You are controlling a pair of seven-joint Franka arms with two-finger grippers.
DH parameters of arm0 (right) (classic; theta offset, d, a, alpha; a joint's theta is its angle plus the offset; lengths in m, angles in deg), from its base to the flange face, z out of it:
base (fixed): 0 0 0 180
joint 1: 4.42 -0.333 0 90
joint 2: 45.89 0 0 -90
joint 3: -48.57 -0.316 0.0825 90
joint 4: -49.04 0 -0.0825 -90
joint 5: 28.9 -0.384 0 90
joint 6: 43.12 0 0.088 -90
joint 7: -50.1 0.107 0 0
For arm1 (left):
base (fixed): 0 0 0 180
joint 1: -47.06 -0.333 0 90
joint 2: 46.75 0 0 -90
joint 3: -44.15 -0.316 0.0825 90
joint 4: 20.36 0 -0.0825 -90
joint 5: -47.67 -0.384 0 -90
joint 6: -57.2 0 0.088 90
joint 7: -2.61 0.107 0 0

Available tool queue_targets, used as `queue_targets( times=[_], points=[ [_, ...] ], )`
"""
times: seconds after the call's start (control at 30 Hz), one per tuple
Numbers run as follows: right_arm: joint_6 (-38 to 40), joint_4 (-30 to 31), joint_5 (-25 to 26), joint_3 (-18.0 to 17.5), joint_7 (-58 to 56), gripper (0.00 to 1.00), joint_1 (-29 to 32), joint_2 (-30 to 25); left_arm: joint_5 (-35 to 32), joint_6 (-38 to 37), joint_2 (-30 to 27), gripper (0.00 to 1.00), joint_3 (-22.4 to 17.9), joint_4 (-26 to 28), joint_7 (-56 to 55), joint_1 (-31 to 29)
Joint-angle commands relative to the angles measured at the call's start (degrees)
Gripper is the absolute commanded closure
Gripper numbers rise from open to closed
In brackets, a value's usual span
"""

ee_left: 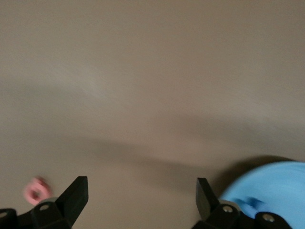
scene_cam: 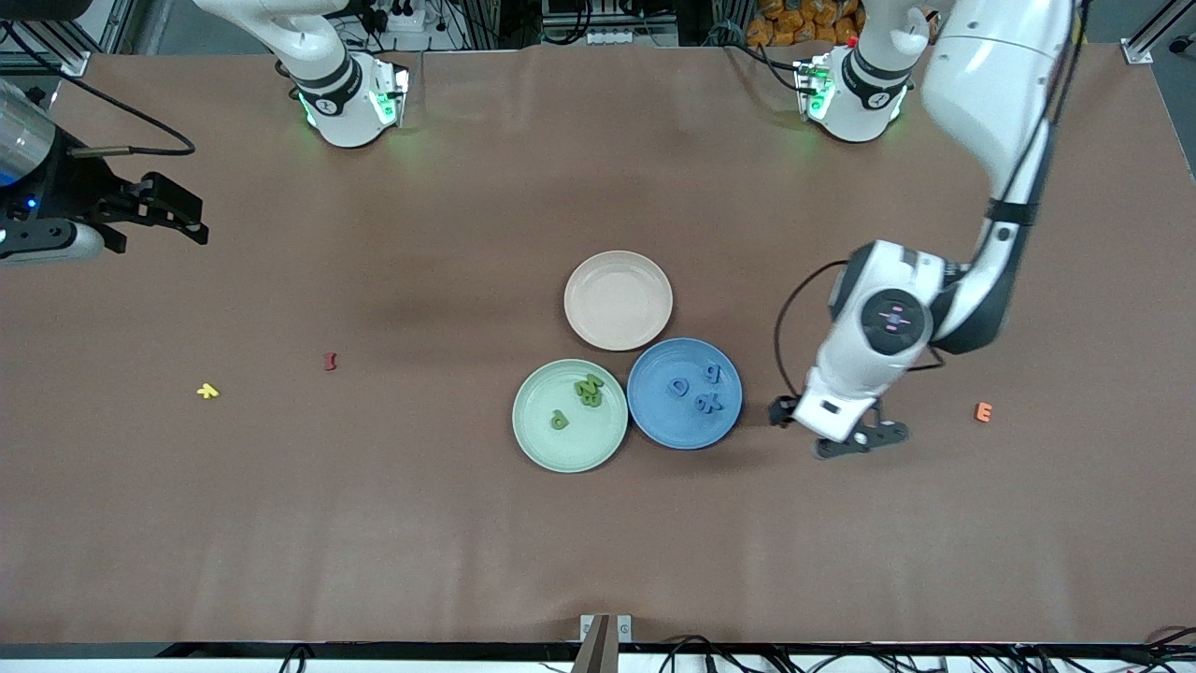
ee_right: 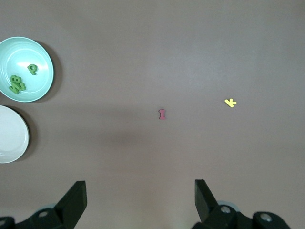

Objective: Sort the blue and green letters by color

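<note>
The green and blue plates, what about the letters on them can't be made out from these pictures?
- Green plate: the green letters are piled together in the front view, too small to count or read; the right wrist view is clearer, but some still overlap.
- Blue plate: some of the blue letters touch in the front view, so their number is unclear.
- Left wrist view: blurred; the blue plate is cut off by the edge, behind the open left tool.
</note>
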Motion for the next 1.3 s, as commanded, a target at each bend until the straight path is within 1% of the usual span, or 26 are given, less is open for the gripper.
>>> queue_targets(
  times=[0.0, 0.4, 0.5, 0.77, 0.87, 1.1, 1.27],
  points=[
    [-0.2, 1.4, 0.7, -0.5, -0.4, 0.0, 0.2, -1.5, -1.2, -1.2, -1.6, 0.0, 1.0, 0.7, 7.1, -4.6],
    [0.6, 0.1, 0.7, -0.5, 0.0, 0.0, 0.3, -1.4, -0.7, -1.2, -2.9, 0.0, 1.1, 1.5, 25.3, -15.6],
    [0.5, 0.0, 0.7, -0.5, 0.0, 0.0, 0.4, -1.4, -0.2, -1.2, -3.1, 0.0, 1.0, 1.7, 27.8, -16.3],
    [0.5, -0.7, 0.6, -0.4, 0.1, 0.0, 0.4, -1.4, 0.5, -1.6, -3.3, 0.0, 0.3, 1.1, 27.5, -16.3],
    [0.4, -1.4, 0.4, -0.5, 0.1, 0.0, 0.4, -1.4, 3.2, -4.7, -3.6, 0.0, 0.2, -0.2, 27.5, -16.0],
    [0.4, -2.0, 0.5, -0.4, 0.0, 0.0, 0.3, -1.4, 4.5, -16.1, -5.1, 0.0, -0.3, -8.7, 27.7, -15.8],
    [0.2, -1.8, 0.7, -0.3, 0.0, 0.0, 0.3, -1.4, 8.1, -21.1, -8.8, 0.0, -1.1, -10.0, 27.8, -15.6]
  ],
)
